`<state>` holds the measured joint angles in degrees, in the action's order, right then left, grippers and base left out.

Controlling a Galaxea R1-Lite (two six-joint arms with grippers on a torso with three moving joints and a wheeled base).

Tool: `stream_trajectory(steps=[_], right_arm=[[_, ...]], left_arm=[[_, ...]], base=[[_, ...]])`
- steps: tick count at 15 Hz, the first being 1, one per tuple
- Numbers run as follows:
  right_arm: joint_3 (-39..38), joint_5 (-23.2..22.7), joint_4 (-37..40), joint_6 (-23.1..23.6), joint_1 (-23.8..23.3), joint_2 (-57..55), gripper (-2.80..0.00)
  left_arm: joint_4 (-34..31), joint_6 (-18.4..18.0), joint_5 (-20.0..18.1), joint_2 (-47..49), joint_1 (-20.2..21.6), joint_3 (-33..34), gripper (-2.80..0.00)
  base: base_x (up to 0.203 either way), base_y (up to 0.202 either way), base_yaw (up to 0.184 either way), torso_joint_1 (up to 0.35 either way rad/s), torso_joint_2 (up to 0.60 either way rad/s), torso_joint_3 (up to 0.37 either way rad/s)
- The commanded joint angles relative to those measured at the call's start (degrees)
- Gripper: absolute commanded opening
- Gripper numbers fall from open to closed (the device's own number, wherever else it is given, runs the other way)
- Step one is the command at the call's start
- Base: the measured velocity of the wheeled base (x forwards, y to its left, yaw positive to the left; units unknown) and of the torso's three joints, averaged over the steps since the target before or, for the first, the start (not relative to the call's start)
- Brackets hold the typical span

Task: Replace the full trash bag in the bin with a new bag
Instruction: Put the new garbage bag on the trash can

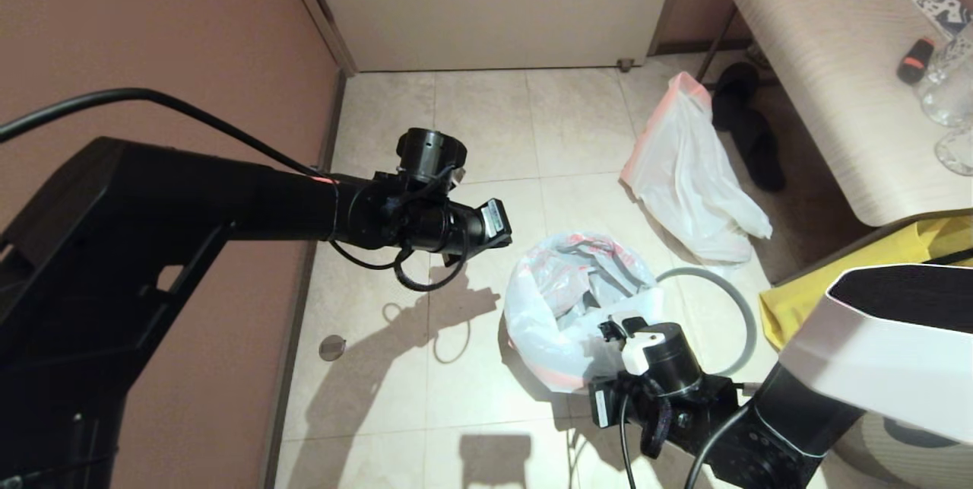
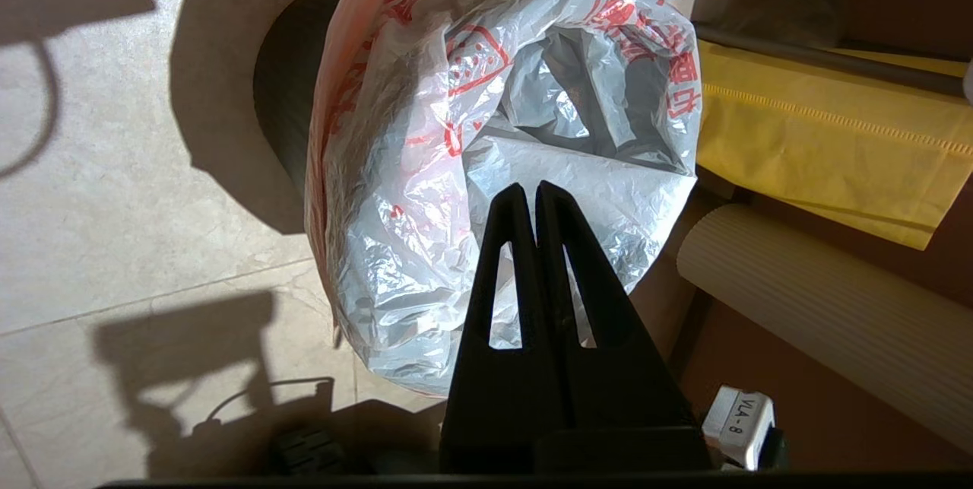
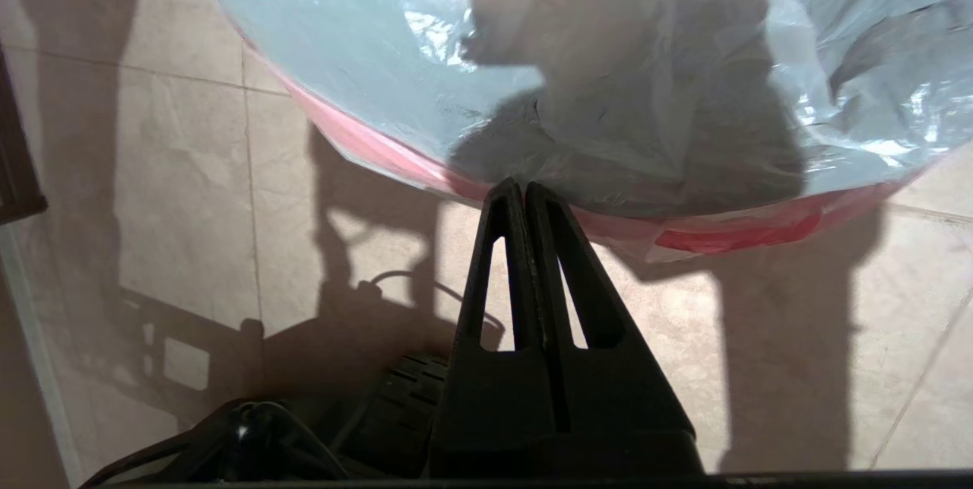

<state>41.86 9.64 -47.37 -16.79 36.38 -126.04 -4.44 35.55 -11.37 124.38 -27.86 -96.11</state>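
- We see the thin white new bag with red characters draped over the small round black bin, hiding most of it.
- Plain white full trash bag lies on tiles, well apart.
- Left gripper closed, empty, above; right gripper closed at the bag's red hem, grip unclear.

Bare floor lies open left of and beyond the bin. To its right crowd the grey hoop, a yellow bag and the desk; the full bag lies far right.
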Motion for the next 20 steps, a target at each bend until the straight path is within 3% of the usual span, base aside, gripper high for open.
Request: stream_trajectory(steps=[1, 6, 9, 14, 18, 20], right_arm=[[-0.1, 0.1, -0.2, -0.1, 0.1, -1.2, -2.80], [0.6, 0.0, -0.6, -0.1, -0.3, -4.2, -2.80], [2.4, -0.1, -4.9, -0.1, -1.6, -6.2, -2.80], [-2.9, -1.8, -6.0, 3.7, 0.9, -1.4, -2.80], [-7.3, -4.2, -20.0, 6.1, 0.0, -1.8, -2.80], [-7.0, -4.4, -21.0, 6.4, -0.6, -1.6, -2.80]], left_arm=[[0.0, 0.2, -0.1, 0.4, 0.0, 0.0, -2.80], [0.0, 0.2, 0.0, 0.5, -0.1, 0.0, -2.80], [0.0, 0.1, 0.0, 1.1, -0.1, 0.0, -2.80], [0.4, 0.2, 0.1, 1.6, -0.2, 0.0, -2.80], [3.2, 0.2, 0.3, 2.8, -0.4, 0.9, -2.80], [3.3, 0.2, 0.3, 2.8, -0.4, 1.1, -2.80]], base=[[0.000, 0.000, 0.000, 0.000, 0.00, 0.000], [0.000, 0.000, 0.000, 0.000, 0.00, 0.000], [0.000, 0.000, 0.000, 0.000, 0.00, 0.000], [0.000, 0.000, 0.000, 0.000, 0.00, 0.000], [0.000, 0.000, 0.000, 0.000, 0.00, 0.000], [0.000, 0.000, 0.000, 0.000, 0.00, 0.000]])
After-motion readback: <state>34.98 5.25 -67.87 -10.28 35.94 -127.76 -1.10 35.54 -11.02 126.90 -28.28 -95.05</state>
